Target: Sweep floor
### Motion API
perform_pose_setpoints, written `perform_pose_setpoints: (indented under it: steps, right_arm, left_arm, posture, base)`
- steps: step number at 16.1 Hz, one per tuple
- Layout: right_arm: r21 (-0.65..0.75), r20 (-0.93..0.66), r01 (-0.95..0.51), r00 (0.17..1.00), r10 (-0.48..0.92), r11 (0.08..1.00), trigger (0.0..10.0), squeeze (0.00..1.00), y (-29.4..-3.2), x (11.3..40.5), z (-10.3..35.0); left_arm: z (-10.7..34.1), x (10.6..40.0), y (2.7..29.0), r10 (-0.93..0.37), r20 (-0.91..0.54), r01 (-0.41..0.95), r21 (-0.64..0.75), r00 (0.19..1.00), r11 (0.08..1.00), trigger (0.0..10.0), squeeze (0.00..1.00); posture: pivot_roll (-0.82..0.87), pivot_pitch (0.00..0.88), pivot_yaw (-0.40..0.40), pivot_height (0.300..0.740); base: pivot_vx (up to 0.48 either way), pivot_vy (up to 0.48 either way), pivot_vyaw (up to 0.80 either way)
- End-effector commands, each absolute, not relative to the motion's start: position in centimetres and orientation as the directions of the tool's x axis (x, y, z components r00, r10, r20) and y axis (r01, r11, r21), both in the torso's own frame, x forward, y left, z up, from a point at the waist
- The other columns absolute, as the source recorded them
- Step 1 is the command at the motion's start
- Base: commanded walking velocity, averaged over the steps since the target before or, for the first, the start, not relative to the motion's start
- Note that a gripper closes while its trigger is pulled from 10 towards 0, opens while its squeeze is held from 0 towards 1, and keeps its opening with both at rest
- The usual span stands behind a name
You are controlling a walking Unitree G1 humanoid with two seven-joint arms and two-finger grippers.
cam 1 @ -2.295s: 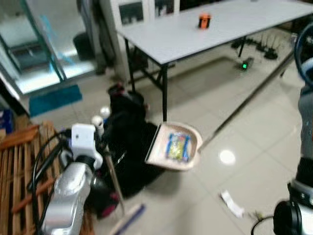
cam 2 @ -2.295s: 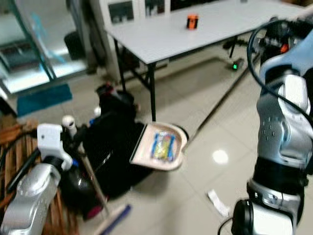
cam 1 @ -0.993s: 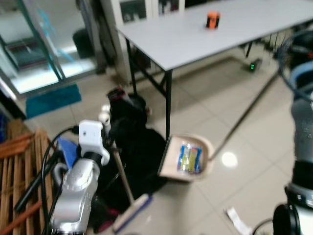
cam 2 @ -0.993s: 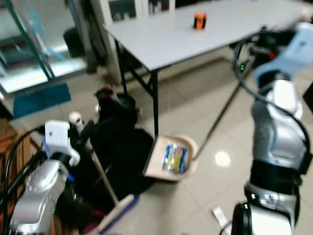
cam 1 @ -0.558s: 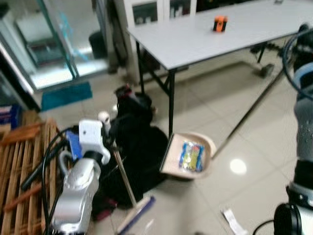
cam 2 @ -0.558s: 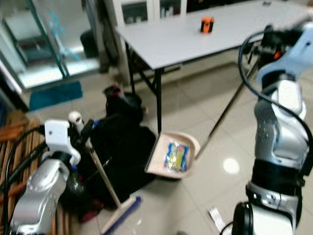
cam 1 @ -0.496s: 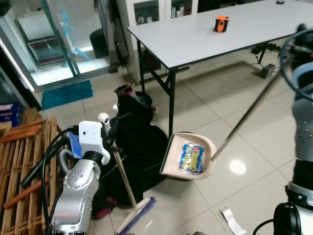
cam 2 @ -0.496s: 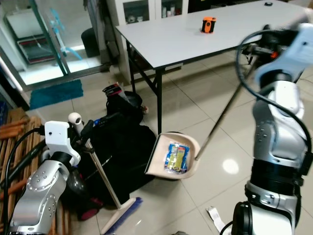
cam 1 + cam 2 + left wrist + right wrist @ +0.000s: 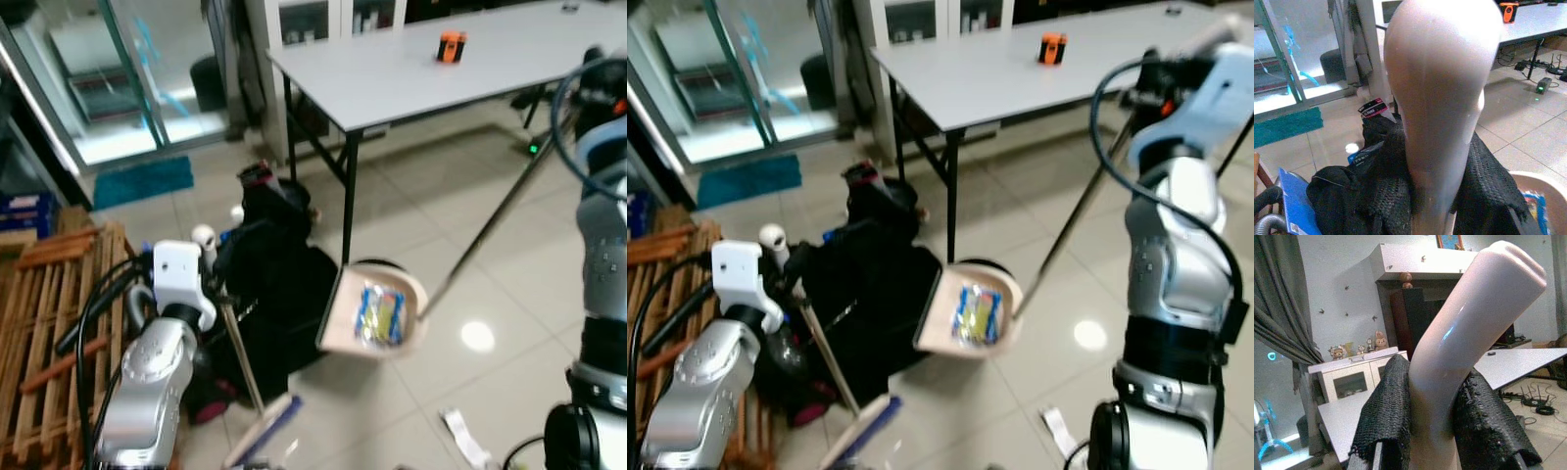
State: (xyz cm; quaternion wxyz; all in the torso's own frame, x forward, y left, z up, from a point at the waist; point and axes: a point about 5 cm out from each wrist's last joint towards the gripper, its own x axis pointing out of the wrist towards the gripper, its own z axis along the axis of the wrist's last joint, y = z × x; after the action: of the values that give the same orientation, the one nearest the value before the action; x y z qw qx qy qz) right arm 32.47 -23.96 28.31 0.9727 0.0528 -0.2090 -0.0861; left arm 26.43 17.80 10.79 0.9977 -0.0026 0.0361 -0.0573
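Note:
My left gripper [image 9: 792, 266] is shut on the pale broom handle [image 9: 241, 360]; its black fingers [image 9: 1385, 196] clasp the handle's rounded top [image 9: 1442, 93]. The broom head [image 9: 263, 431] rests on the tiles near my left side. My right gripper [image 9: 1157, 86], raised at the far right, is shut on the long dustpan handle [image 9: 487, 227], whose curved end [image 9: 1459, 347] sits between the fingers [image 9: 1387, 416]. The beige dustpan [image 9: 345, 333] hangs tilted next to a black bag [image 9: 279, 284]. A blue and yellow wrapper [image 9: 379, 311] lies in the pan.
A white paper scrap [image 9: 462, 436] lies on the tiles by my right leg. A grey table [image 9: 411, 69] with a small orange object [image 9: 451, 45] stands behind. A wooden pallet [image 9: 39, 323] is at my left, with glass doors [image 9: 98, 78] and a blue mat [image 9: 142, 181] beyond.
The whole view has shifted as the camera moved. Both grippers keep their hold, and the pan with the wrapper stays beside the black bag.

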Motion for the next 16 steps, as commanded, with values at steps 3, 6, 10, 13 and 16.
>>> perform_pose_setpoints:
  steps: [3,6,10,13,16]
  right_arm:
    - [0.15,0.459,0.123,0.87,-0.18,0.981,10.0,0.0,-23.55,32.3,29.83]
    - [0.149,0.456,0.122,0.872,-0.178,0.981,10.0,0.0,-23.44,32.28,29.7]
    - [0.147,0.451,0.12,0.875,-0.175,0.982,10.0,0.0,-23.35,32.22,29.5]
    - [0.146,0.449,0.122,0.876,-0.175,0.982,10.0,0.0,-23.39,32.19,29.49]
    - [0.146,0.448,0.124,0.876,-0.177,0.982,10.0,0.0,-23.36,32.13,29.51]
  left_arm:
    - [11.83,26.48,18.04,-0.104,-0.035,0.105,0.03,0.994,0.994,10.0,0.0]
    - [11.84,26.41,18.01,-0.107,-0.037,0.108,0.033,0.994,0.994,10.0,0.0]
    - [11.73,26.37,17.99,-0.11,-0.044,0.111,0.033,0.993,0.993,10.0,0.0]
    - [11.47,26.47,18.01,-0.111,-0.072,0.107,-0.049,0.991,0.993,10.0,0.0]
    - [11.73,26.59,18.36,-0.093,-0.06,0.092,-0.014,0.994,0.996,10.0,0.0]
  posture:
    - [0.04,0.0,0.054,0.74]
    - [0.04,0.0,0.054,0.74]
    - [0.04,0.0,0.057,0.74]
    - [0.04,0.001,0.057,0.74]
    - [0.04,0.003,0.058,0.74]
  base:
    - [0.0,-0.228,0.0]
    - [0.0,-0.365,0.0]
    - [0.0,-0.352,0.0]
    - [0.0,0.249,0.0]
    - [0.0,0.32,0.0]
